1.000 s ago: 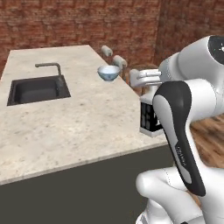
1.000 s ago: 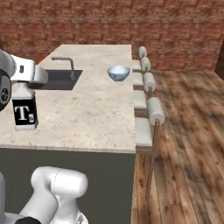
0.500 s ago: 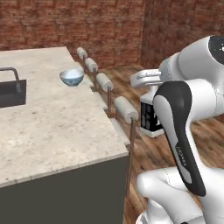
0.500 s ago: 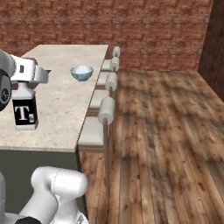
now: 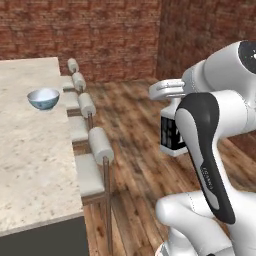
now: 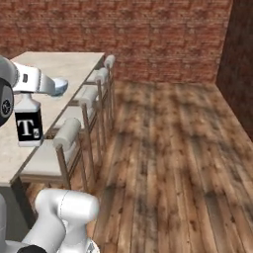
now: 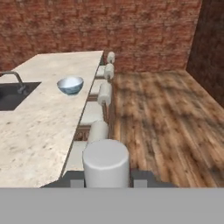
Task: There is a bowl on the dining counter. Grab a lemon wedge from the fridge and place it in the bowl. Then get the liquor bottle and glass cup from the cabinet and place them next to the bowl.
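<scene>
My gripper (image 7: 106, 176) is shut on the liquor bottle (image 5: 173, 134), a white-capped bottle with a black label marked T. It hangs in the air off the counter's end, to the right of the stools. The same bottle (image 6: 28, 126) shows at the left of the right base view, and its white cap (image 7: 106, 161) sits between my fingers in the hand view. The pale blue bowl (image 5: 43, 98) stands on the dining counter (image 5: 30, 150) near its stool-side edge, well ahead of the bottle. From the hand view I cannot make out anything inside the bowl (image 7: 70, 85). The lemon wedge and glass cup are out of view.
A row of padded stools (image 5: 97, 147) lines the counter's right edge. A sink with a faucet (image 7: 13, 85) is set into the counter's left part. Wooden floor (image 6: 173, 148) stretches to the right, up to brick walls.
Both base views have swung, so the counter and bowl slid left and the wooden floor came in on the right. The bottle stays in my gripper.
</scene>
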